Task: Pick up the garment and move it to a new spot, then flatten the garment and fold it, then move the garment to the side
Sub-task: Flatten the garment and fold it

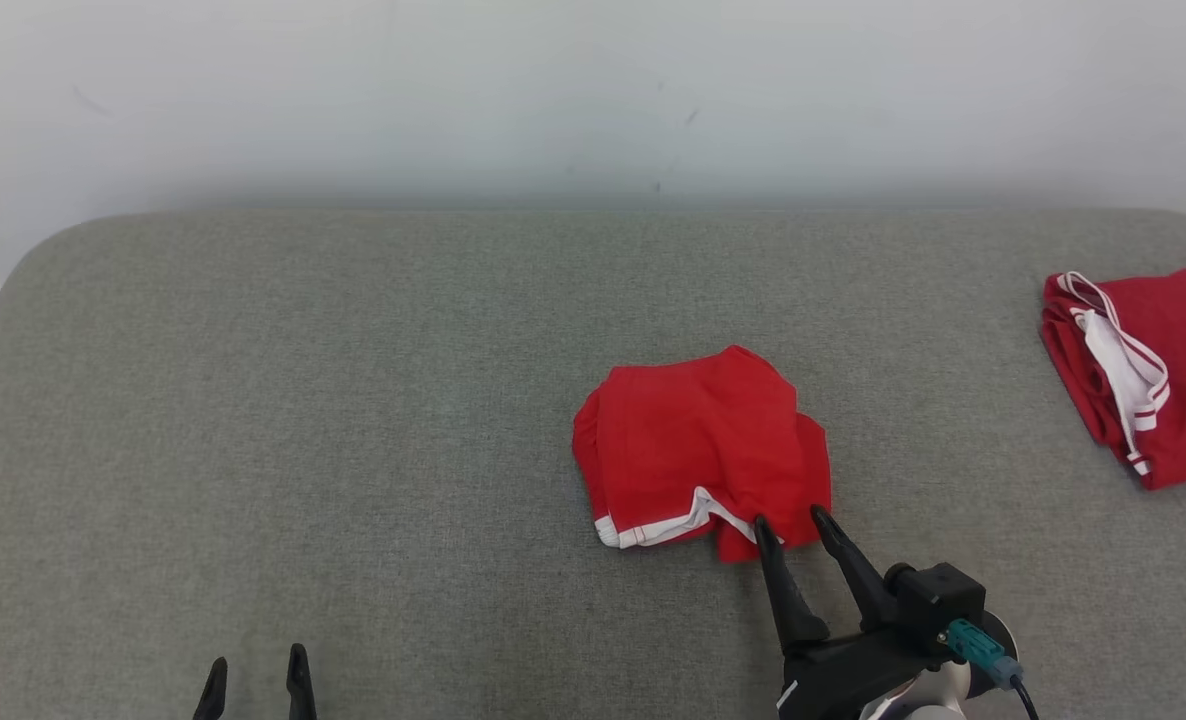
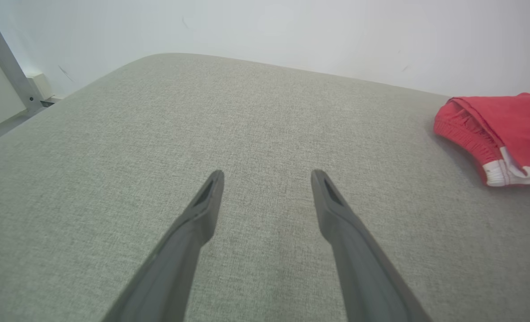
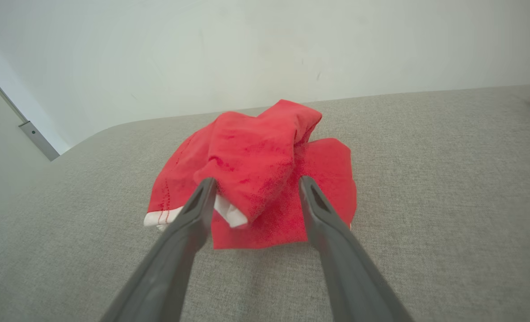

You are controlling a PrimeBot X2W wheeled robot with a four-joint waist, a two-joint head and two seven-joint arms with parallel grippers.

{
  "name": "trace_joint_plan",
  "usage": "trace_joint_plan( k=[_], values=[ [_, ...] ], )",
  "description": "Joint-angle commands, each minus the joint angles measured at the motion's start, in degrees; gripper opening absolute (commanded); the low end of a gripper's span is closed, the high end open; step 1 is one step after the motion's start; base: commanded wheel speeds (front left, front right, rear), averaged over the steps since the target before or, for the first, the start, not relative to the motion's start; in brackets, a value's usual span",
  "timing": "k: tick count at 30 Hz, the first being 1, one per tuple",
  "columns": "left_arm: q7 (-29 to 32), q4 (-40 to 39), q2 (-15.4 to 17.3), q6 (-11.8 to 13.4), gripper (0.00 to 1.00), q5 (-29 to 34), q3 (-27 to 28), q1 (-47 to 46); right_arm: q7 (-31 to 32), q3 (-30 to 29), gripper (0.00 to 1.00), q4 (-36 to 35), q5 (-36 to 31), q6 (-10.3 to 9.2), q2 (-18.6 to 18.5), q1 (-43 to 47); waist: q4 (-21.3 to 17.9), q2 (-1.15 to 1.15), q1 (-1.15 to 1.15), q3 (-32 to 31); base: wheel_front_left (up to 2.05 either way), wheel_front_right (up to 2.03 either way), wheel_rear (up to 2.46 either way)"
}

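Note:
The garment (image 1: 698, 450) is a crumpled pair of red shorts with white trim, lying just right of the middle of the grey padded surface. My right gripper (image 1: 791, 520) is open at the garment's near right corner, one fingertip on each side of a fold of red cloth. In the right wrist view the garment (image 3: 265, 174) bulges between the two spread fingers of that gripper (image 3: 256, 182). My left gripper (image 1: 256, 665) is open at the lower left, far from the garment, with nothing between its fingers. The left wrist view has that gripper (image 2: 267, 174) over bare fabric and the garment (image 2: 502, 134) at the right edge.
A second red garment with white trim (image 1: 1143, 370) lies folded at the far right edge of the grey surface (image 1: 303, 400). A white wall (image 1: 593, 90) runs behind the surface. A metal post (image 2: 6, 62) stands off the surface's far left corner.

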Motion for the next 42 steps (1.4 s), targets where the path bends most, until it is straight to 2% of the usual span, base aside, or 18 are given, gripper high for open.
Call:
trace_joint_plan(
  k=[1,2,3,4,7,13,22,25,32,36,37,38,39,42],
  values=[
    [-0.18,-0.08,-0.05,0.18,1.00,-0.32,-0.21,-0.74,-0.01,-0.18,0.70,0.23,-0.11,-0.15,0.03,-0.58,1.12,0.00,0.00,0.52,0.00,0.00,0.00],
    [-0.18,-0.15,-0.04,0.20,1.00,-0.60,-0.24,-0.84,0.00,-0.16,0.47,0.56,0.09,-0.15,0.06,-0.52,1.38,0.00,0.00,0.62,0.00,0.00,0.00],
    [-0.18,-0.23,-0.04,0.22,1.00,-0.66,-0.33,-0.83,-0.01,-0.26,0.38,0.78,0.13,-0.15,0.05,-0.54,1.71,0.00,0.00,0.73,0.00,0.00,0.00],
    [-0.18,-0.29,-0.04,0.23,1.00,-0.81,-0.33,-0.72,0.00,-0.20,0.00,0.90,0.13,-0.15,0.04,-0.68,1.91,0.00,0.00,0.82,0.00,0.00,0.00],
    [-0.18,-0.46,-0.05,0.29,1.00,-0.98,-0.26,-0.60,-0.01,0.13,0.00,0.61,0.44,-0.15,0.03,-1.17,2.12,0.00,0.00,0.99,0.00,0.00,0.00],
    [-0.18,-0.10,-0.05,0.09,1.00,-1.24,0.05,-0.07,0.00,-0.52,0.00,-5.30,1.46,-0.15,0.03,-2.61,1.54,0.00,0.00,0.26,0.00,0.00,0.00],
    [-0.18,1.07,-0.05,0.11,1.00,-2.01,-1.38,0.66,0.00,3.21,0.00,-14.70,1.13,-0.15,0.03,-9.83,0.49,0.00,0.00,-2.53,0.00,0.00,0.00],
    [-0.18,1.27,-0.05,0.00,1.00,-2.33,-1.94,0.60,0.00,4.87,0.00,-15.27,1.71,-0.15,-0.36,-11.73,1.11,0.00,0.00,-2.88,0.00,0.00,0.00],
    [-0.18,1.83,-0.05,-0.10,1.00,-3.20,-4.61,0.02,0.01,10.03,0.00,-13.08,4.96,-0.15,-0.33,-20.45,6.34,0.00,0.00,-2.02,0.00,0.00,0.00],
    [-0.18,1.98,-0.07,0.12,1.00,-3.49,-6.01,-0.70,2.62,9.45,0.00,-4.65,3.37,-0.15,-0.48,-23.14,9.13,0.00,0.00,-0.15,0.00,0.00,0.00],
    [-0.18,2.06,-0.06,0.14,1.00,-3.75,-6.32,-0.90,4.17,8.88,0.29,-1.05,2.51,-0.15,-0.59,-23.87,9.64,0.00,0.00,0.30,0.00,0.00,0.00],
    [-0.17,2.27,-0.05,0.13,1.00,-3.96,-6.76,-1.04,3.66,8.50,0.82,1.44,1.57,-0.15,-0.67,-25.14,10.25,0.00,0.00,0.77,0.00,0.00,0.00],
    [-0.18,2.46,-0.07,0.13,1.00,-4.12,-7.22,-1.23,3.47,8.66,1.00,4.23,-0.46,-0.15,-1.36,-26.45,10.85,0.00,0.00,1.19,0.00,0.00,0.00],
    [-0.18,2.68,-0.04,0.37,1.00,-4.74,-8.32,-2.23,2.27,6.12,1.00,11.79,-2.57,-0.15,-1.38,-27.42,12.15,0.00,0.00,2.26,0.00,0.00,0.00]
  ],
)
